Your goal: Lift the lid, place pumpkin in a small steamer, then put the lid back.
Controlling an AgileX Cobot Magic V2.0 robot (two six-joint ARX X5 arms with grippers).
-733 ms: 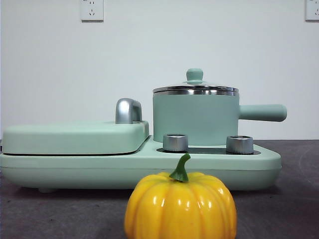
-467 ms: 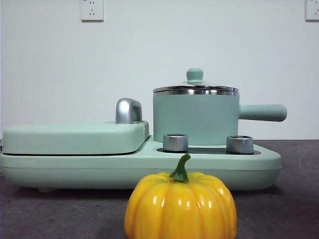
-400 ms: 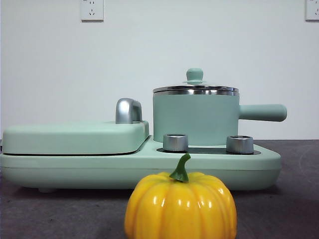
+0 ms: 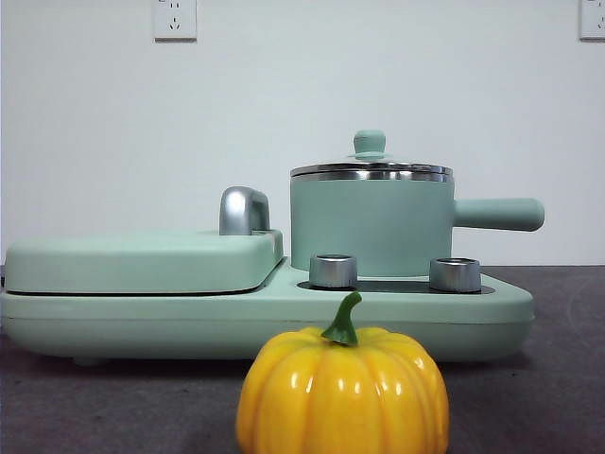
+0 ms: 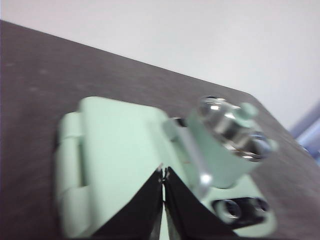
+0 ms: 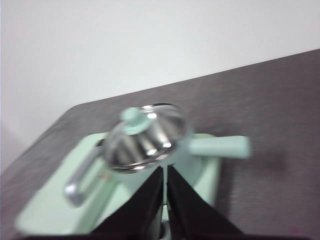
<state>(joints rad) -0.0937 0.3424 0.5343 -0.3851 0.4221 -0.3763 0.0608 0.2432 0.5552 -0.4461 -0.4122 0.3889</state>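
The pumpkin (image 4: 342, 390) is set on the dark table (image 4: 548, 397), just in front of the flat green cooker (image 4: 142, 307). On the cooker, behind two steel dials (image 4: 333, 270), the steamer (image 4: 371, 225) is seen with its lid (image 4: 370, 167) on. The left gripper (image 5: 163, 174) and right gripper (image 6: 164, 172) are held up in front of the cooker, jaws pressed together, nothing gripped.

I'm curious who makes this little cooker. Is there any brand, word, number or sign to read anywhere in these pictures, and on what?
None can be read.
Cooker base: plain front, no text showing.
Two steel dials: no marks legible.
Steamer, lid, griddle cover, pumpkin: no print.
Wall sockets: only slots, no lettering legible.
Both wrist views: too blurred to show any text.
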